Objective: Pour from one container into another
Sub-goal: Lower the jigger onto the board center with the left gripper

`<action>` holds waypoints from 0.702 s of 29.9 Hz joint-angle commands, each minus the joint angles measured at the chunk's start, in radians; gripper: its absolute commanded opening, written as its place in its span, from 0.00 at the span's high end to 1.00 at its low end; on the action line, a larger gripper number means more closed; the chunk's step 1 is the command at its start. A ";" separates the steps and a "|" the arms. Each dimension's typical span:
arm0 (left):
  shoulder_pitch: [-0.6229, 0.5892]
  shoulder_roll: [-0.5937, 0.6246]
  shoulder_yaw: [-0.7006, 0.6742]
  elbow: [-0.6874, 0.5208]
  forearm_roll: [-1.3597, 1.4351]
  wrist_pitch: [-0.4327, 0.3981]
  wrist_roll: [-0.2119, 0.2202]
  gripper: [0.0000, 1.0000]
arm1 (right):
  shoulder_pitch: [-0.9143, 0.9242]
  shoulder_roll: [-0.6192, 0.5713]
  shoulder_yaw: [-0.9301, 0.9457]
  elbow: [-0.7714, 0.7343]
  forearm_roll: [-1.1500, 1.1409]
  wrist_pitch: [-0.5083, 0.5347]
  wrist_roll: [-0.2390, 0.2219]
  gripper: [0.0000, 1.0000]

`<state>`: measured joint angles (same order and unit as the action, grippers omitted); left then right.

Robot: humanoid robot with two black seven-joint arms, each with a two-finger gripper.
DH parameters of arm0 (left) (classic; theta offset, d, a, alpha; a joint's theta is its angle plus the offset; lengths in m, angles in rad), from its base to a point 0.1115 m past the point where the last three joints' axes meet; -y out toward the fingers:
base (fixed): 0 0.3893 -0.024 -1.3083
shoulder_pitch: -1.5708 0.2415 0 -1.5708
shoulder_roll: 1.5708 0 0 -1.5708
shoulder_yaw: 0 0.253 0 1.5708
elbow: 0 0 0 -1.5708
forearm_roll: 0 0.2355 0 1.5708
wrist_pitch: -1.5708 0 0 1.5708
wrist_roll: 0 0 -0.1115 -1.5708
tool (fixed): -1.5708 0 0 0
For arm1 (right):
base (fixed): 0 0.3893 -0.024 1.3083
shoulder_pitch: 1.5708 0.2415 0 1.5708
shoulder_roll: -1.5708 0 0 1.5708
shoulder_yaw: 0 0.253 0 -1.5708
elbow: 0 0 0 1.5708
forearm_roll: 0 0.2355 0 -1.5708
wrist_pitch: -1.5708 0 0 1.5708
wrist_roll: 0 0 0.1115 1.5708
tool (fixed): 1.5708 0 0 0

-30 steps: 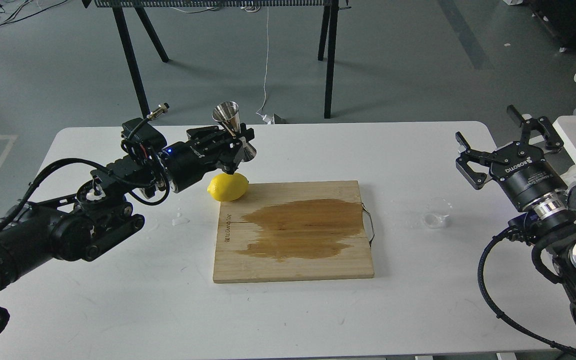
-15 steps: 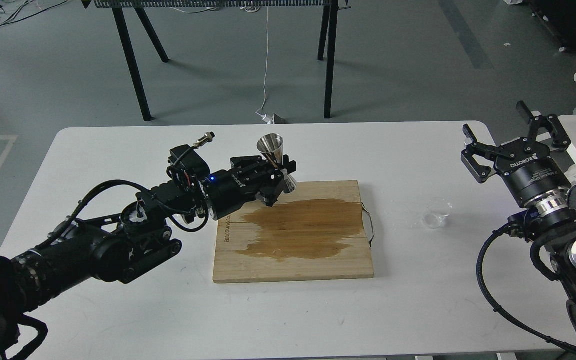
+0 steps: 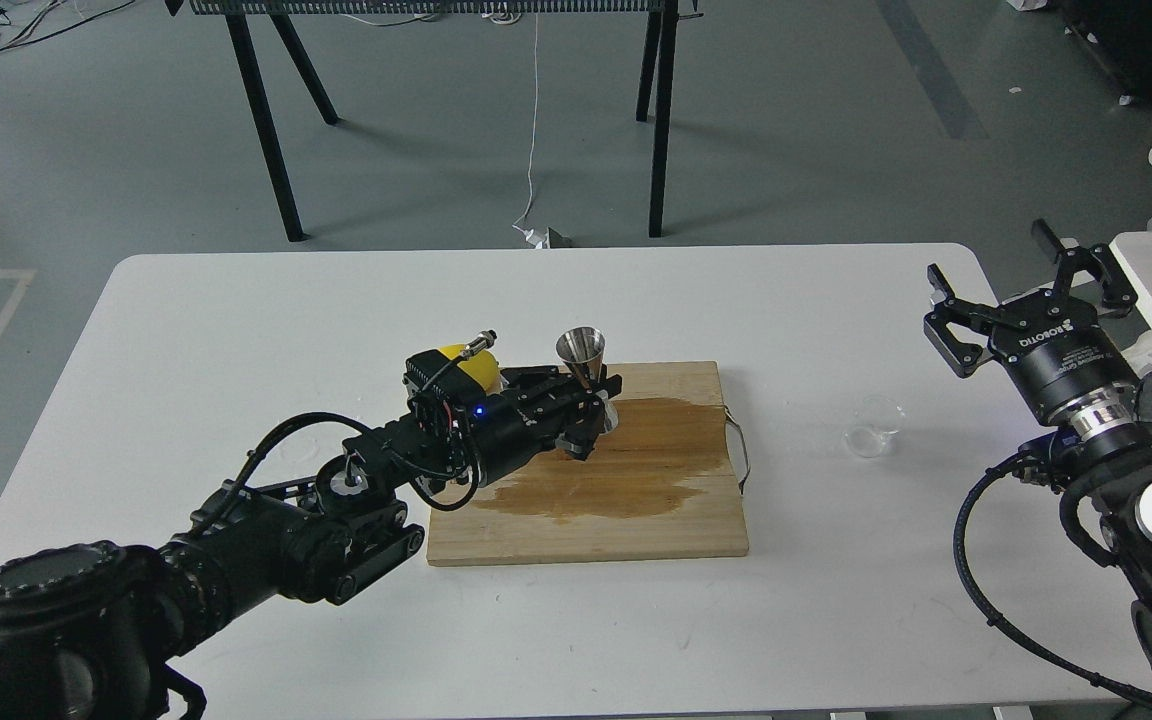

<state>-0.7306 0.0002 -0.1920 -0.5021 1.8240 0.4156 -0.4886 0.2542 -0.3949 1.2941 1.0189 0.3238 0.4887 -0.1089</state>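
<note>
A shiny steel hourglass jigger (image 3: 586, 368) stands upright over the wet part of the wooden cutting board (image 3: 636, 520), with my left gripper (image 3: 591, 405) shut on its waist. Whether its base touches the board I cannot tell. The tiny clear cup (image 3: 874, 427) rests on the white table to the right of the board. My right gripper (image 3: 1031, 290) hovers open behind and to the right of the cup, nothing between its fingers.
A yellow lemon (image 3: 464, 366) sits at the board's back left corner, mostly hidden by my left arm. A brown wet stain (image 3: 626, 470) covers the board's middle. A metal handle loop (image 3: 738, 450) sticks out of the board's right edge. White table (image 3: 236, 320) all around.
My left arm has carried the jigger forward and to the right, from above the lemon down onto the board's wet area. The right gripper shifted slightly.
</note>
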 commanded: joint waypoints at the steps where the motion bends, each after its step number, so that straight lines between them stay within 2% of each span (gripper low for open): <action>1: 0.011 0.000 -0.003 0.016 -0.008 -0.001 0.000 0.91 | -0.003 0.001 0.001 0.000 0.000 0.000 0.000 0.01; 9: 0.020 0.000 -0.003 0.033 -0.008 -0.001 0.000 0.90 | -0.003 0.001 -0.001 -0.002 0.000 0.000 0.000 0.01; 21: 0.030 0.000 -0.001 0.059 -0.006 0.000 0.000 0.82 | -0.003 0.001 0.002 -0.002 0.000 0.000 0.000 0.01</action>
<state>-0.7015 0.0000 -0.1933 -0.4419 1.8175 0.4148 -0.4886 0.2515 -0.3942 1.2947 1.0173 0.3237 0.4887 -0.1089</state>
